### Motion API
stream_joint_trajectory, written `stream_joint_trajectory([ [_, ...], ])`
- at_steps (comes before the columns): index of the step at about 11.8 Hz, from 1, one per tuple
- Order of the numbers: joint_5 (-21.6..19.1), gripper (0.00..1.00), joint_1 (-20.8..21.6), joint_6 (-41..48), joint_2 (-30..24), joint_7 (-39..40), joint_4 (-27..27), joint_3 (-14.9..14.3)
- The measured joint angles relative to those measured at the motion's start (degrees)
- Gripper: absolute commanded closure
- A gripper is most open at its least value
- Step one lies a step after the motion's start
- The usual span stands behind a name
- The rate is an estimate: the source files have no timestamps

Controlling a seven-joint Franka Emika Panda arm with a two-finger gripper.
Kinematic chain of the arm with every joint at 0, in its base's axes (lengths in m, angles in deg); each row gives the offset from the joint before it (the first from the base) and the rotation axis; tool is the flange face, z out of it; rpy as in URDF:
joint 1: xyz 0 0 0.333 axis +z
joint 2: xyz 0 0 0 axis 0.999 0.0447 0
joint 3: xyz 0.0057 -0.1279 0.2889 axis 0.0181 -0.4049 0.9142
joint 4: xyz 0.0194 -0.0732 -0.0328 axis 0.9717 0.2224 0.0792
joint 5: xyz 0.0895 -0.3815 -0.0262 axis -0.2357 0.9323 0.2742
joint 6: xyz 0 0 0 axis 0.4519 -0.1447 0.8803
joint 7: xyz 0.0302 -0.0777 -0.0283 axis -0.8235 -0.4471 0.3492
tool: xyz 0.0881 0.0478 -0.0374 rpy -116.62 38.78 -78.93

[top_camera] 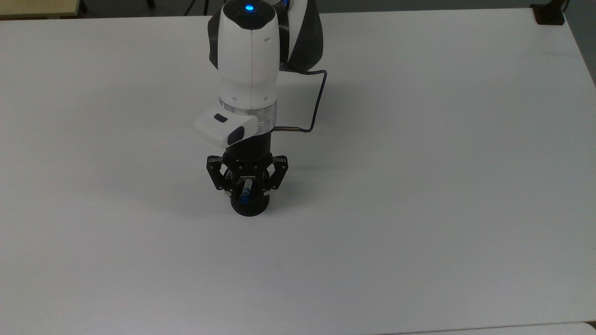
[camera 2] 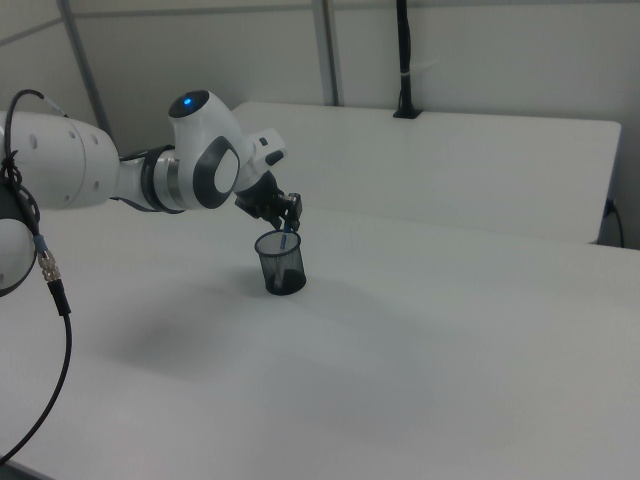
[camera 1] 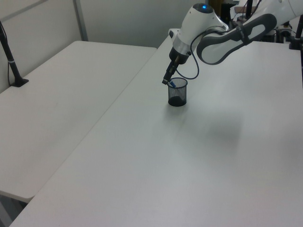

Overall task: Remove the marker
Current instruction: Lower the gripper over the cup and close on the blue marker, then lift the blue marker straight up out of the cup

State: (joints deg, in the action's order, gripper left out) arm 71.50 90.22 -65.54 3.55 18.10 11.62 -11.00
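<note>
A black mesh cup [top_camera: 252, 209] stands on the white table [top_camera: 419, 186], a little left of centre in the top view. The marker [top_camera: 245, 192] leans in it, white barrel and blue end sticking out above the rim. My gripper [top_camera: 246, 183] hangs right over the cup's mouth, its fingers half open and closing around the marker's upper part. In the left view the gripper [camera 1: 166, 81] sits at the left rim of the cup [camera 1: 177, 95]. In the right view the gripper [camera 2: 290, 227] is just above the cup [camera 2: 281, 266], with the marker [camera 2: 285, 241] under it.
My white arm [top_camera: 249, 60] reaches in from the top view's upper edge, trailing a dark cable [top_camera: 316, 107]. A black clamp [top_camera: 549, 14] sits at the table's far right corner. A second white table [camera 1: 57, 104] with a black post [camera 1: 10, 56] adjoins in the left view.
</note>
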Motion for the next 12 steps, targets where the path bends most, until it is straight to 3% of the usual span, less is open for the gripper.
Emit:
stream_joint_trajectory([
  [7,0.0,0.87,-0.5,-0.1,-0.8,-0.1,-1.0,-0.2],
  [12,0.0,0.87,-0.2,-0.1,-7.0,-4.8,-1.6,-0.1],
])
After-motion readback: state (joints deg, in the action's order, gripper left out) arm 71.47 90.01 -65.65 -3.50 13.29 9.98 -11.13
